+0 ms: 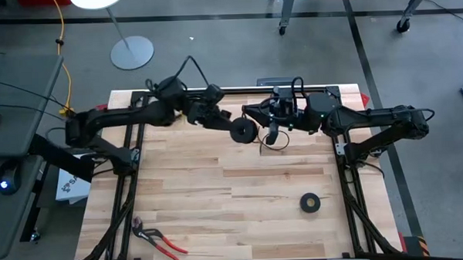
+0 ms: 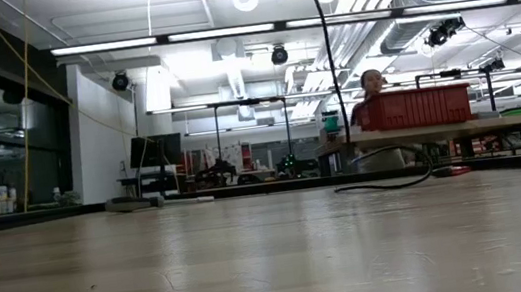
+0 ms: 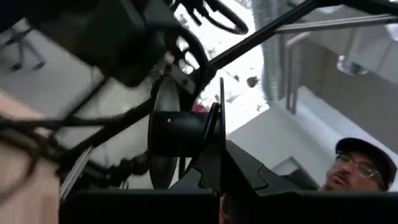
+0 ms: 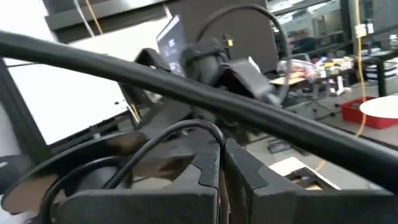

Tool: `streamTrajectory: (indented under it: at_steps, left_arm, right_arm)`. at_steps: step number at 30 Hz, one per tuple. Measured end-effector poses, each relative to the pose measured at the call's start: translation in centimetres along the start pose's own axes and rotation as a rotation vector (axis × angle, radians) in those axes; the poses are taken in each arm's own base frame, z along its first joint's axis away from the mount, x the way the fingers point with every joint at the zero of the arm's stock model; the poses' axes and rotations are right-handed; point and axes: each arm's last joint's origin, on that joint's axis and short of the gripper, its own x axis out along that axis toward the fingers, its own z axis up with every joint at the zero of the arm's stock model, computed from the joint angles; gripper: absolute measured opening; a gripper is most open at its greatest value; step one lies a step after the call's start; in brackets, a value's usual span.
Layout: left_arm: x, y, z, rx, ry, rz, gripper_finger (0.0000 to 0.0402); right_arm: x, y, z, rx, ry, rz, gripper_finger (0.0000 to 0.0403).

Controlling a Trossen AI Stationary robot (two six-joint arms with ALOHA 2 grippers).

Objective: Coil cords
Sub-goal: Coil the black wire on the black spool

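While both arms hang over the far half of the table (image 1: 218, 184), I see the wood below them mostly bare. I take the black spool (image 1: 242, 130) as my landmark: a disc-sided reel held up in the air between the two arms, near the table's far edge. My left gripper (image 1: 225, 124) sits just left of the spool, its fingers closed against the reel's flange. My right gripper (image 1: 272, 128) sits just right of the spool, its fingers pressed together on a strand of the cords (image 1: 275, 138). That thin black cable hangs down to a small loop just right of the spool and slightly nearer me, on the table. From the right wrist the cable arcs over the closed fingers toward the reel (image 4: 81, 174). A black cable close to the lens crosses that view and hides part of the left arm. Well nearer me and right of the spool lies a black tape roll (image 1: 310, 203). Red-handled pliers (image 1: 158, 238) lie far to the spool's left, near my edge. A person (image 2: 371, 86) sits beyond the table behind a red bin (image 2: 415, 106).
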Motion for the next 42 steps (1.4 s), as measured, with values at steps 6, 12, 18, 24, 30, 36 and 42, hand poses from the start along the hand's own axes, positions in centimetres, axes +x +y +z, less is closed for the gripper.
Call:
streamTrajectory:
  at_steps: [6, 12, 18, 24, 30, 36, 42]
  left_arm:
    - [0.5, 0.7, 0.6, 0.113, -0.105, -0.121, 0.0]
    - [0.7, -0.1, 1.2, 0.248, -0.187, -0.152, 0.0]
    - [0.8, -1.7, 2.5, 0.418, -0.344, -0.139, 0.0]
    - [0.7, -2.7, 3.4, 0.527, -0.388, -0.138, 0.0]
    - [0.2, -3.0, 3.9, 0.542, -0.383, -0.144, 0.0]
    - [-0.7, -3.4, 4.4, 0.571, -0.351, -0.14, 0.0]
    - [-1.6, -4.6, 4.6, 0.637, -0.338, -0.098, 0.0]
  right_arm:
    - [0.0, 0.1, 0.0, 0.009, 0.009, 0.034, 0.0]
    - [0.1, 0.2, 0.0, 0.02, 0.011, 0.068, 0.0]
    - [0.0, 0.4, 0.0, 0.081, 0.021, 0.111, 0.0]
    - [0.0, 0.8, 0.0, 0.086, 0.021, 0.13, 0.0003]
    - [0.0, 0.7, -0.1, 0.089, 0.022, 0.098, 0.0023]
    - [0.0, 0.7, -0.7, 0.041, 0.059, 0.069, 0.0064]
    - [-0.4, 1.5, -1.3, -0.04, 0.099, 0.02, 0.0123]
